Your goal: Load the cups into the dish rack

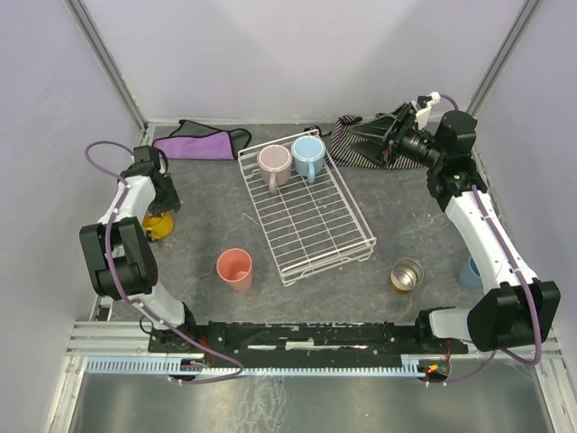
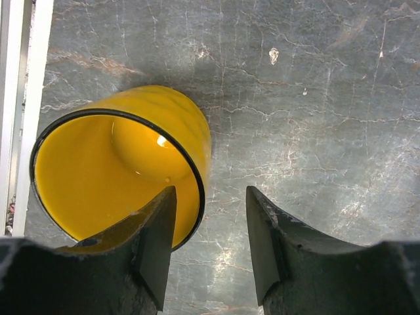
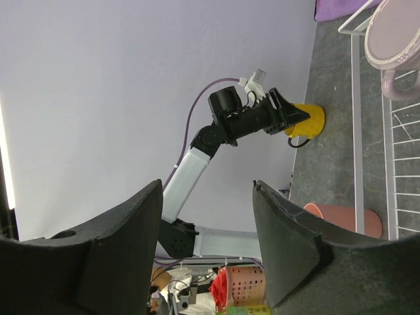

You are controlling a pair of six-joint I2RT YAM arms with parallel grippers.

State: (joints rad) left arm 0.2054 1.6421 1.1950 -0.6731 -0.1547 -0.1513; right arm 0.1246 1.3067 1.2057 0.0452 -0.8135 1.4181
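Note:
The white wire dish rack [image 1: 311, 221] stands mid-table with a pale pink mug [image 1: 274, 165] and a light blue mug [image 1: 308, 155] in its far end. A yellow mug [image 1: 159, 226] stands at the left; in the left wrist view the yellow mug [image 2: 118, 164] is seen from above. My left gripper [image 2: 210, 216] is open just above it, one finger [image 2: 154, 230] over the rim, the other outside. A salmon tumbler [image 1: 235, 268], a metal cup [image 1: 407, 274] and a blue tumbler [image 1: 470, 271] stand on the table. My right gripper [image 3: 207, 216] is open, empty and raised at the back right.
A purple cloth [image 1: 200, 142] lies at the back left and a striped cloth [image 1: 356, 144] at the back right under my right gripper. The table's left edge rail [image 2: 20, 98] runs close beside the yellow mug.

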